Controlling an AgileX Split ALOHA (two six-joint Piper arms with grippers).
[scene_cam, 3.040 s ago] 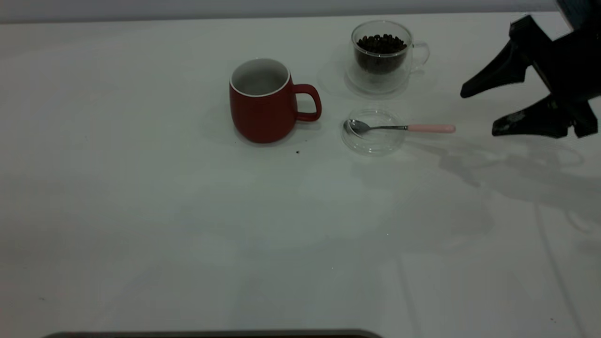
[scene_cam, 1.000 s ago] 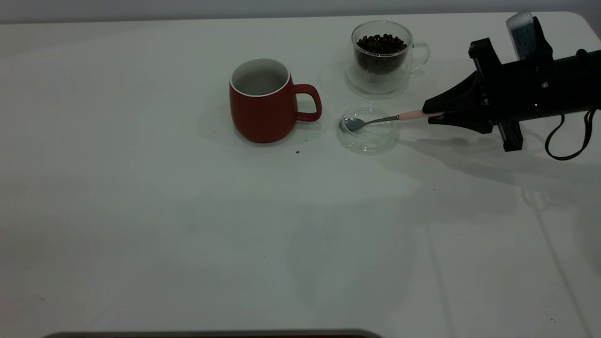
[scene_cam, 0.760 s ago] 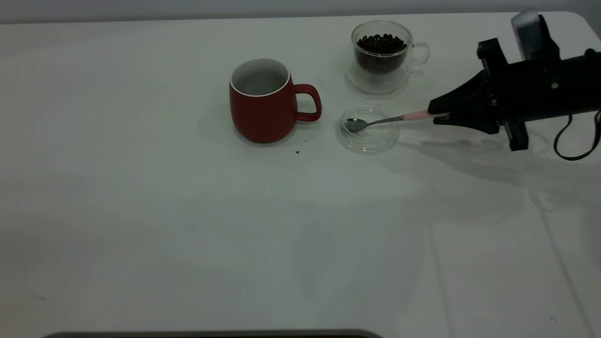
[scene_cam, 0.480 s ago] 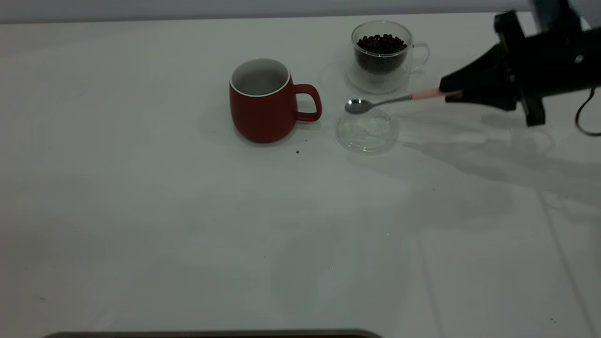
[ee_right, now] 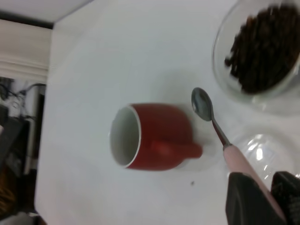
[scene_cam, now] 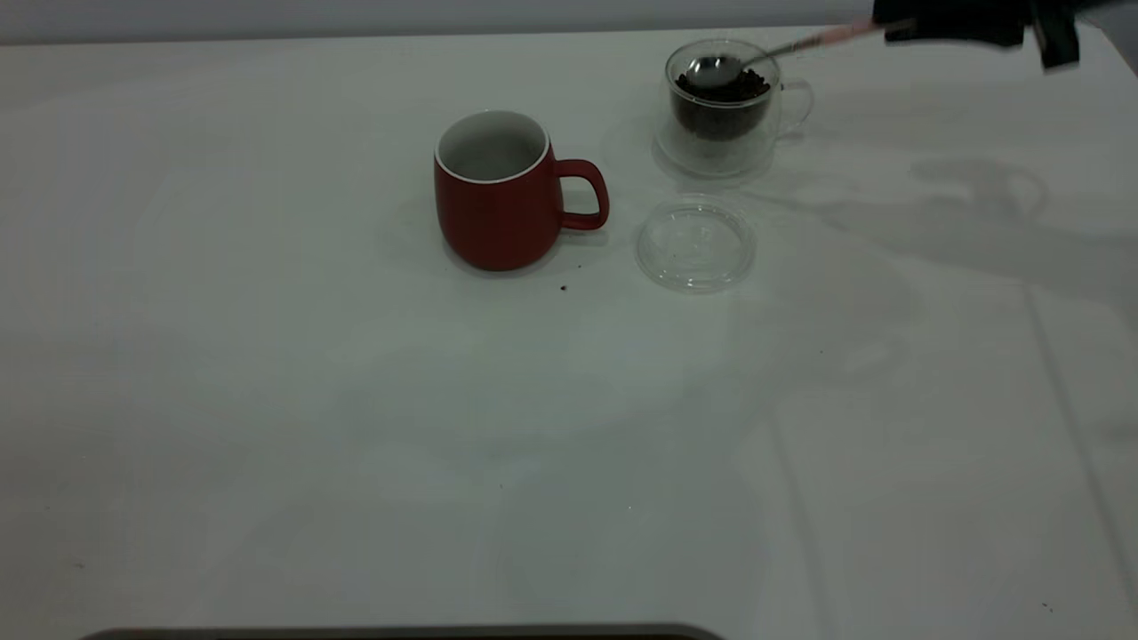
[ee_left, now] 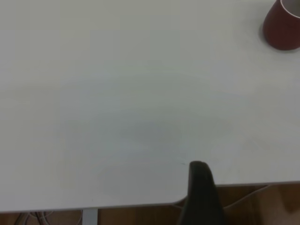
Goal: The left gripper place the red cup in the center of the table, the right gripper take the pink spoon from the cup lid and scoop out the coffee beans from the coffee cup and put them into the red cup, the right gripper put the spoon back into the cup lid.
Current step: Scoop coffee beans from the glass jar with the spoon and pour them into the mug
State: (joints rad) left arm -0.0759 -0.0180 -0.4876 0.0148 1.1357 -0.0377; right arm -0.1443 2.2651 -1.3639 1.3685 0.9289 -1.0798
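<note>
The red cup (scene_cam: pixel 498 191) stands upright mid-table, handle to the right; it also shows in the right wrist view (ee_right: pixel 154 136) and partly in the left wrist view (ee_left: pixel 282 26). The glass coffee cup (scene_cam: pixel 725 107) of beans stands at the back right. The clear cup lid (scene_cam: pixel 695 244) lies empty in front of it. My right gripper (scene_cam: pixel 889 31) is shut on the pink spoon's handle (ee_right: pixel 243 164), at the top right edge. The spoon's bowl (scene_cam: pixel 709 67) hangs in front of the coffee cup, raised in the air. The left gripper is out of the exterior view; one of its fingers (ee_left: pixel 200 194) shows at the table's edge.
A stray bean (scene_cam: pixel 564 287) lies on the white table (scene_cam: pixel 356 427) in front of the red cup. A dark edge runs along the bottom of the exterior view (scene_cam: pixel 400 633).
My right gripper closed on the spoon's handle, lifted the spoon off the lid and carried it back and up towards the coffee cup. The lid now lies empty.
</note>
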